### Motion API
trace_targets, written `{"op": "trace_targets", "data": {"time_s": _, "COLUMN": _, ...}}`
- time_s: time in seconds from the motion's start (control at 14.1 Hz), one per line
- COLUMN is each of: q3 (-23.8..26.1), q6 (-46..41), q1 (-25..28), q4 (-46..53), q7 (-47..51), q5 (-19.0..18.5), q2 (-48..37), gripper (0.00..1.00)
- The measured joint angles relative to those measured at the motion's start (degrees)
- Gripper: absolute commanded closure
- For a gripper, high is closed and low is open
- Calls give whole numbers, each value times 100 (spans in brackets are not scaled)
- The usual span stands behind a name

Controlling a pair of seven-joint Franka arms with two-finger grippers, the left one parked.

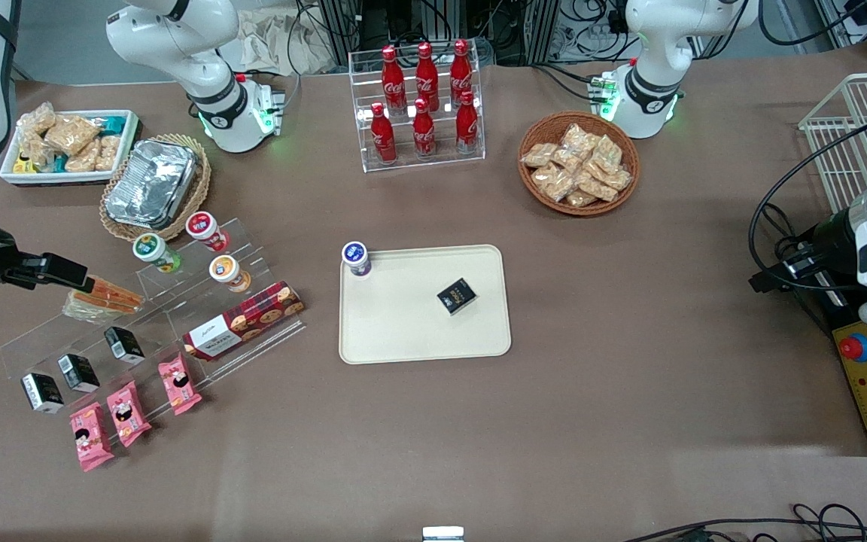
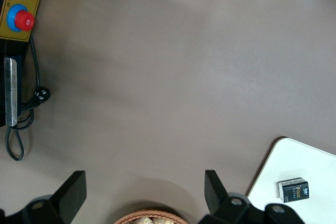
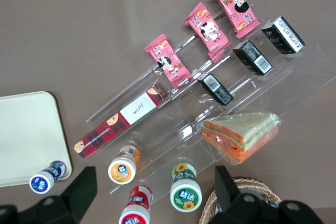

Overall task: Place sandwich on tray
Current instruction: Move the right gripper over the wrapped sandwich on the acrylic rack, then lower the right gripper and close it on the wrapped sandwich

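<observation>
The sandwich [image 1: 102, 297], a clear-wrapped wedge with orange, white and green layers, lies on the upper step of a clear acrylic rack [image 1: 155, 331] toward the working arm's end of the table. It also shows in the right wrist view [image 3: 241, 135]. The cream-beige tray [image 1: 403, 331] lies at the table's middle and holds a small black box [image 1: 457, 294]; a blue-lidded cup [image 1: 356, 258] stands at its corner. The tray's corner shows in the right wrist view [image 3: 26, 135]. My right gripper [image 1: 72, 275] hovers above the rack beside the sandwich, open and empty, with its fingers [image 3: 79, 190] wide apart.
The rack also carries three small cups [image 3: 185, 192], a long red cookie box [image 1: 244, 319], black boxes [image 1: 78, 372] and pink packets [image 1: 126, 412]. A foil container [image 1: 151, 183] and a white snack bin [image 1: 68, 144] lie farther from the camera. A cola rack [image 1: 422, 105] and a snack basket [image 1: 578, 162] stand farther back.
</observation>
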Motion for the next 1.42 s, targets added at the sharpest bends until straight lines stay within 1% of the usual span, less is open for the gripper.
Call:
{"op": "trace_targets", "data": {"time_s": 0.43, "q3": -313, "q6": -294, "q1": -146, "q4": -21, "q7": 2, "q5": -16, "q2": 0, "gripper": 0}}
{"op": "trace_targets", "data": {"time_s": 0.78, "q3": -337, "q6": -301, "q1": -353, "q4": -64, "q7": 18, "q5": -17, "q2": 24, "gripper": 1}}
{"op": "trace_targets", "data": {"time_s": 0.92, "q3": -342, "q6": -304, "q1": -522, "q4": -72, "q7": 168, "q5": -17, "q2": 116, "gripper": 1}}
{"op": "trace_targets", "data": {"time_s": 1.06, "q3": -346, "q6": -300, "q1": -630, "q4": -76, "q7": 747, "q5": -17, "q2": 210, "gripper": 1}}
{"op": "trace_targets", "data": {"time_s": 1.2, "q3": -339, "q6": -265, "q1": -634, "q4": -174, "q7": 1567, "q5": -17, "q2": 237, "gripper": 1}}
{"op": "trace_targets", "data": {"time_s": 1.42, "q3": -327, "q6": 94, "q1": -632, "q4": -508, "q7": 2935, "q5": -16, "q2": 241, "gripper": 1}}
